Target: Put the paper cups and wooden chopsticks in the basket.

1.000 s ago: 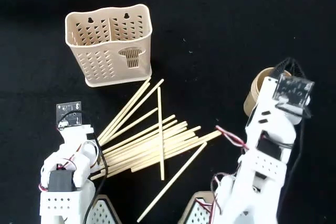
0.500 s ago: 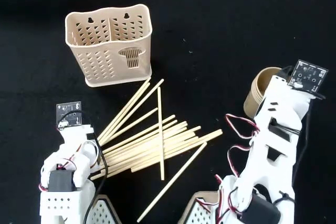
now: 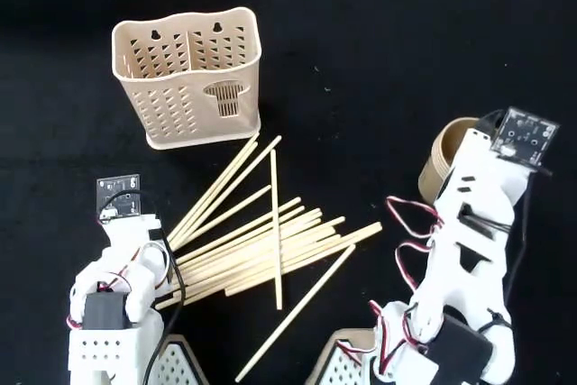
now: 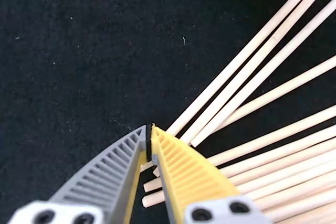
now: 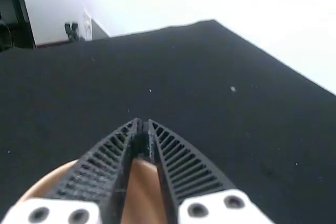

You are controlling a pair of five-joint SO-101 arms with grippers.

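Unmoved over the last second, the stack of brown paper cups (image 3: 444,161) stands upright on the black table (image 3: 379,60), while the right gripper (image 5: 139,125), swung slightly outward, is held just above it with fingers pressed together, probably being lined up for a grasp; pale wooden chopsticks (image 3: 261,245) are fanned beside the closed left gripper (image 4: 148,129), short of the beige perforated plastic basket (image 3: 189,114); no writing can be read

My right arm (image 3: 469,223) has swung its wrist out to the right beside the stack of tan paper cups (image 3: 442,164), and its black elbow motor (image 3: 455,353) has dropped into sight.
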